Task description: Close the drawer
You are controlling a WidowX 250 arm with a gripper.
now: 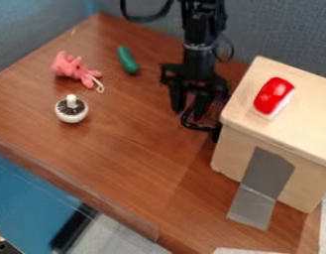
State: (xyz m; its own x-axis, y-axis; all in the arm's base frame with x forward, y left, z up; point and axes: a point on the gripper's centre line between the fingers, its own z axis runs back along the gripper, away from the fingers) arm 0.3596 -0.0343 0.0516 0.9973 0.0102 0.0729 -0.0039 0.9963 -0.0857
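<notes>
Wooden drawer box [233,146] stands at the right side of a brown bench [132,158], a short way in from the front edge, where the black tool [190,110] hangs just beside it on the left. The tool's fingers are spread, a gap showing between them, above a curved black piece [201,127] that runs toward the box's left side. How far out the drawer sits cannot be told from this angle.

Wood surface stretches from the tool down to the bench's slanting front edge, and leftward to a group of small toys well apart from the box: a pink figure [76,68] with a pale loop, a green, elongated toy [127,59] and, nearer the front, a round white piece [71,109] with a dark top and an upright knob. Atop the box's pale lid lies a red and white toy [274,96]; gray tape [261,173] runs down its side onto the bench. Behind rises a gray-blue partition [278,27]; below the front edge lies a blue surface [32,193].
</notes>
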